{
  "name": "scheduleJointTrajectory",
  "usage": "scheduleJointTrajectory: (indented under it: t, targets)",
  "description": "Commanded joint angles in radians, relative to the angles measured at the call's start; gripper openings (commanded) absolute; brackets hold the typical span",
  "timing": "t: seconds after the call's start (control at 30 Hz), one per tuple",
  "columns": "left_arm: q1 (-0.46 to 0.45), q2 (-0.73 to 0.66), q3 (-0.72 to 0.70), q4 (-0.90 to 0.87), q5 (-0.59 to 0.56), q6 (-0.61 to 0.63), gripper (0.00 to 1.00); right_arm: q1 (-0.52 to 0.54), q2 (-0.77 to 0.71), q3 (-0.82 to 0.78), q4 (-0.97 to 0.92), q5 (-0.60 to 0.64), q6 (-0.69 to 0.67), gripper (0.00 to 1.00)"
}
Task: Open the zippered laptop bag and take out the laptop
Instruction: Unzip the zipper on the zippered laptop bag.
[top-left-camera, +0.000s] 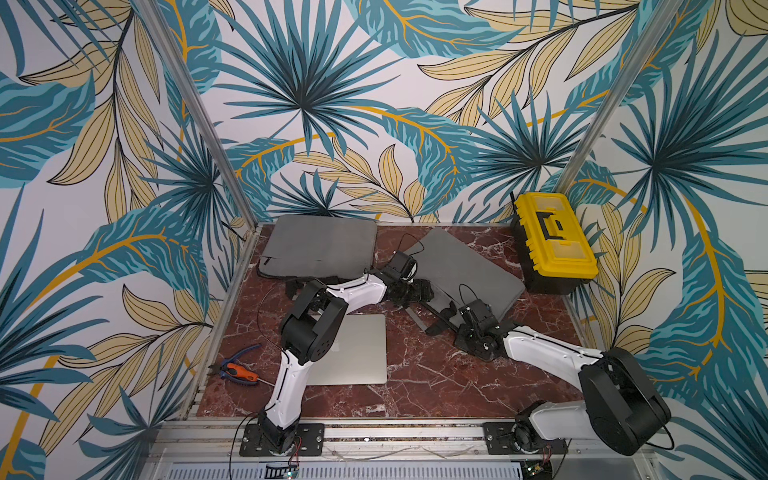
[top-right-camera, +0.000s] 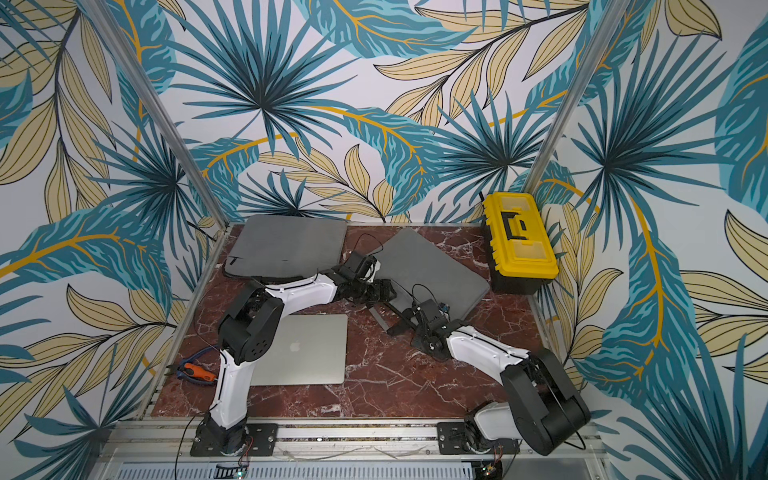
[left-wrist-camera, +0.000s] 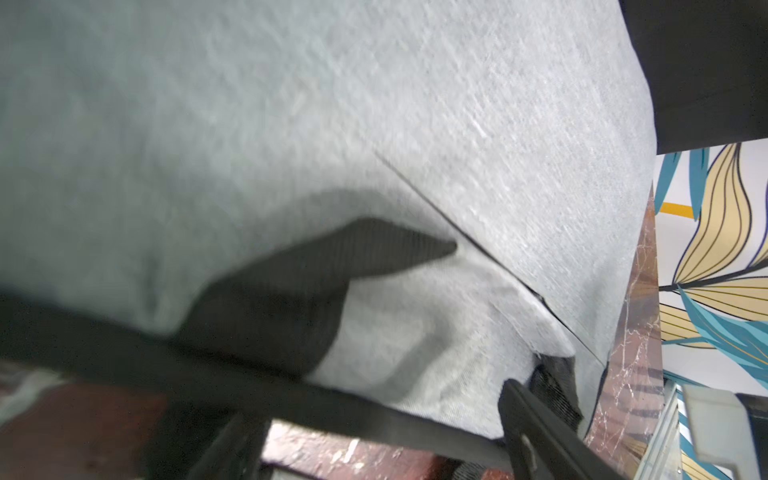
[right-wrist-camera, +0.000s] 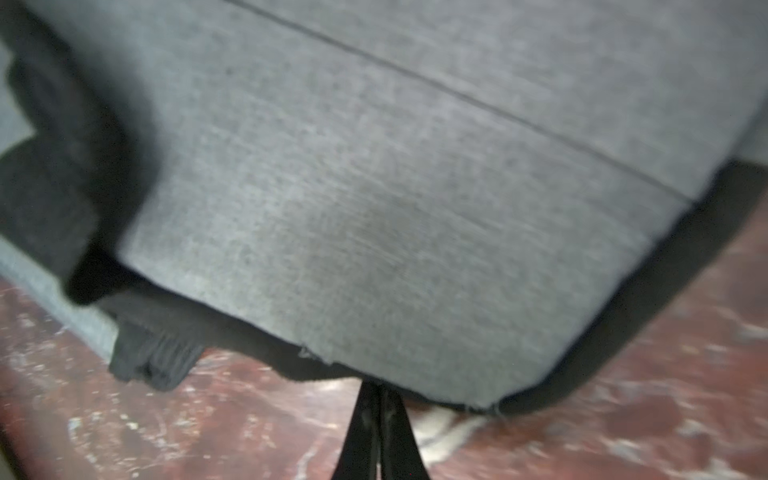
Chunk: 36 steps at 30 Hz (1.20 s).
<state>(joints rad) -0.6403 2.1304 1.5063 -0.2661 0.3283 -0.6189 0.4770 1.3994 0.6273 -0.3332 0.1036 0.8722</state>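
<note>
Red marble tabletop (top-left-camera: 436, 374) (leaf-print walls (top-left-camera: 332, 104) around) bears silver laptop (top-left-camera: 361, 353).

Open marble table (top-left-camera: 436, 374) front centre, laptop (top-left-camera: 357, 353) blocking left, toolbox (top-left-camera: 555, 243) walling far right

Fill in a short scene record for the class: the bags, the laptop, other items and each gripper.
centre bag: grey, lying at an angle
back bag: grey, flat in the back left corner
laptop: silver, closed, on the table, outside both bags
other items: yellow toolbox; orange-handled cutters
left gripper: open, at the centre bag's near edge
right gripper: shut, tips at that bag's edge
</note>
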Motion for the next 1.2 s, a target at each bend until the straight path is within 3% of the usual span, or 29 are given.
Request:
scheduleJointTrajectory:
  t: [0.0,0.23,0.63,0.87,1.17]
  targets:
    - [0.004,-0.06,0.01,-0.048,0.011,0.092,0.89,0.024,0.04,0.018,0.031,0.003,0.026,0.0]
    - [0.003,-0.223,-0.141,-0.066,-0.072,0.088,0.89,0.031,0.057,0.036,0.019,0.006,0.017,0.0]
    - [-0.05,-0.453,-0.366,-0.038,-0.205,-0.082,0.85,0.05,0.078,0.043,0.02,-0.01,0.021,0.0]
    - [-0.102,-0.492,-0.397,-0.037,-0.286,-0.148,0.84,0.081,0.113,0.065,0.053,-0.038,0.032,0.0]
    - [-0.12,-0.453,-0.385,-0.015,-0.3,-0.234,0.77,0.102,0.134,0.083,0.065,-0.044,0.032,0.0]
